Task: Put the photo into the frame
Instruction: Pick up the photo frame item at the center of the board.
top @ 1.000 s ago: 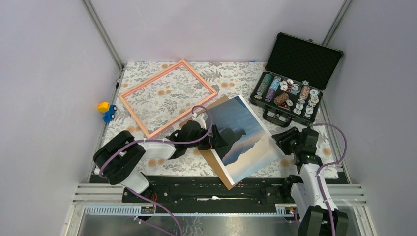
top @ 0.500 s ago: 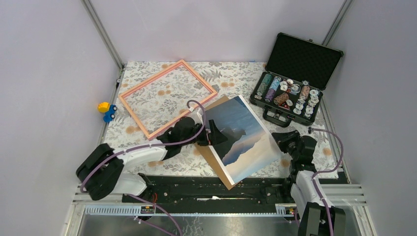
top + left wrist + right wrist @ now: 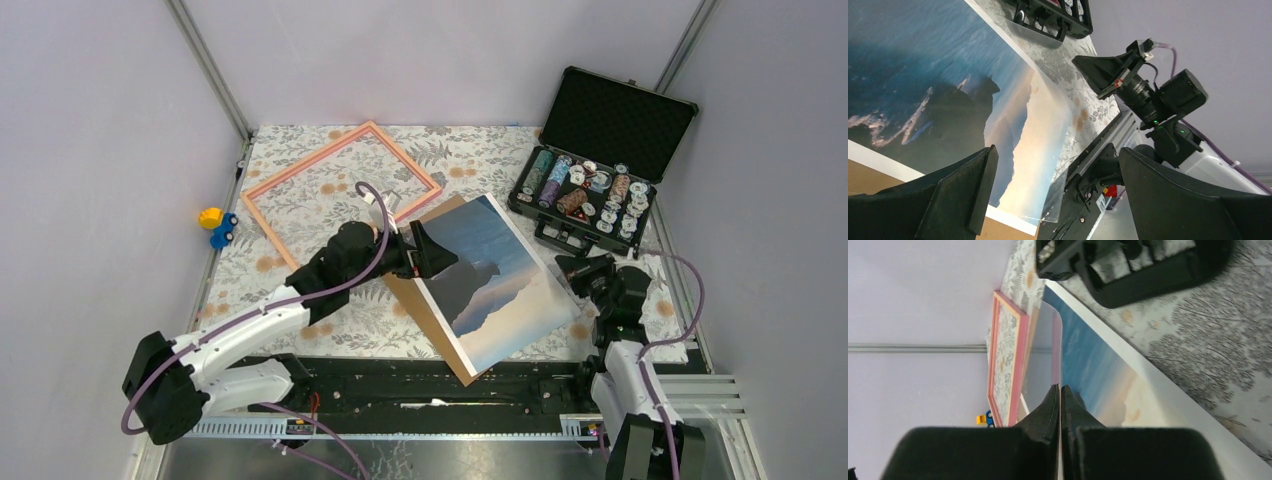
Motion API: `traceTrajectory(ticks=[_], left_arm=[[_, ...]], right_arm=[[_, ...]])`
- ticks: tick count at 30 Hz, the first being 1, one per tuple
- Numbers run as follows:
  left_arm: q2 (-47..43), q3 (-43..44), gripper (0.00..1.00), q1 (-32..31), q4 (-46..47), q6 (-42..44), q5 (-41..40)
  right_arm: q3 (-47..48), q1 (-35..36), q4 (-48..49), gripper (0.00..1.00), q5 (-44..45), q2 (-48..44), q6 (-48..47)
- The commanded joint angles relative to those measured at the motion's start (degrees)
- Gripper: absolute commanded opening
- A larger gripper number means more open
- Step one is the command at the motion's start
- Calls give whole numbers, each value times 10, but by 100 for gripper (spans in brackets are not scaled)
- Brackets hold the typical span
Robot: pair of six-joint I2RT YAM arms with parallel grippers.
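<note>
Photo (image 3: 500, 285) is lying flat on the brown board (image 3: 438, 325), skewed, at the near middle of the flowery table (image 3: 480, 155). It's not in the frame (image 3: 310, 157) yet, which sits apart at the far left with just the tabletop showing through it. Left arm is stretched out long and low from its base, running diagonally across to the photo's left edge, wrist pointing right. Left gripper (image 3: 428, 255) is spread wide with nothing in it, and its fingers (image 3: 963, 195) hang over the print and board. Right arm is folded up tight by its base at the near right. Right gripper (image 3: 568, 267) aims left, just beside the photo's right edge, its fingers (image 3: 1050, 410) pressed together on the edge of a clear plastic sheet. Black case (image 3: 625, 120) of chips sits open at the far right
</note>
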Motion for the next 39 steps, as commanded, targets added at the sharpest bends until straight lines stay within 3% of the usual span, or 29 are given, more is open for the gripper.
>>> traceTrajectory(ticks=[1,6,10,13,21,25,30,39], left_arm=[[-19,57,99,-1,-61,37,-44],[-15,103,99,2,-122,70,-67],[-3,139,99,11,-138,83,-67],[18,189,99,42,-165,84,-46],[118,341,99,143,-191,95,154],[167,412,99,149,-204,142,221],[204,487,99,157,-223,212,245],[323,720,99,164,-377,405,331]], right_arm=[[94,2,-115,0,-46,-33,-38],[216,2,-312,0,-81,-38,-144],[306,2,-404,0,-117,-24,-229],[363,2,-412,0,-150,-24,-248],[558,5,-467,0,-247,80,-288],[631,32,-471,0,-292,134,-300],[717,45,-467,0,-351,206,-284],[781,95,-468,0,-389,272,-258]])
